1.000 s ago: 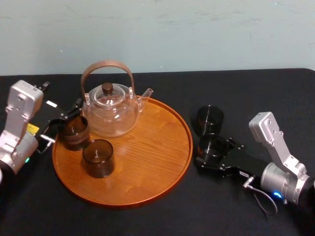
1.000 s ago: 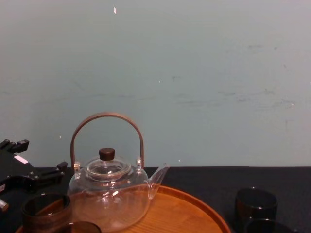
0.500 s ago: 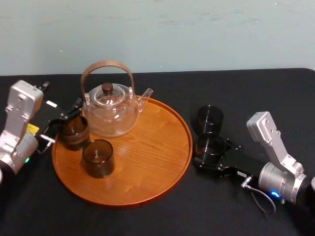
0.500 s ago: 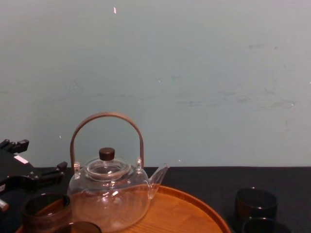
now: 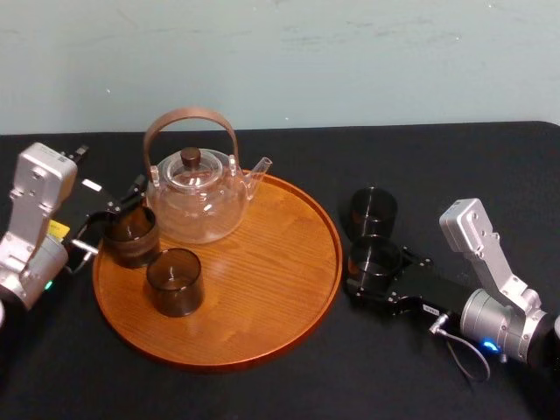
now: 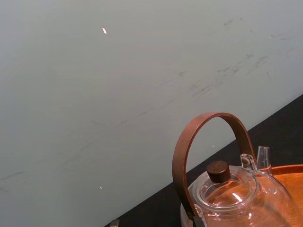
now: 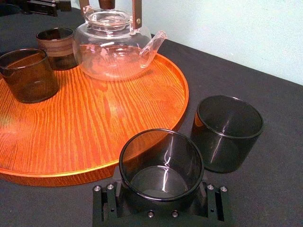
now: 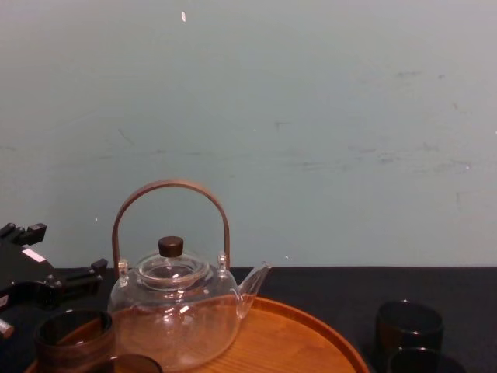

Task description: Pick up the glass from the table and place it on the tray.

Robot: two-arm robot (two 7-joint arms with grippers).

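A dark smoked glass (image 5: 374, 260) (image 7: 161, 163) sits between the jaws of my right gripper (image 5: 378, 278), which is shut on it, low over the black table (image 5: 411, 166) just right of the tray. The round orange-brown wooden tray (image 5: 262, 289) (image 7: 94, 118) carries a glass teapot (image 5: 194, 188), a brown glass (image 5: 131, 234) and a dark glass (image 5: 174, 280). A second dark glass (image 5: 374, 211) (image 7: 227, 132) stands on the table just beyond the held one. My left gripper (image 5: 112, 214) rests open at the tray's left edge, beside the brown glass.
The teapot's tall wooden handle (image 8: 171, 214) arches over the tray's back left. The tray's right half (image 5: 280, 254) is bare wood. A pale wall (image 8: 311, 116) rises behind the table. Black cloth (image 5: 490, 166) stretches to the right of the glasses.
My right gripper has closed a little on the dark glass. The left arm and the things on the tray have not moved.
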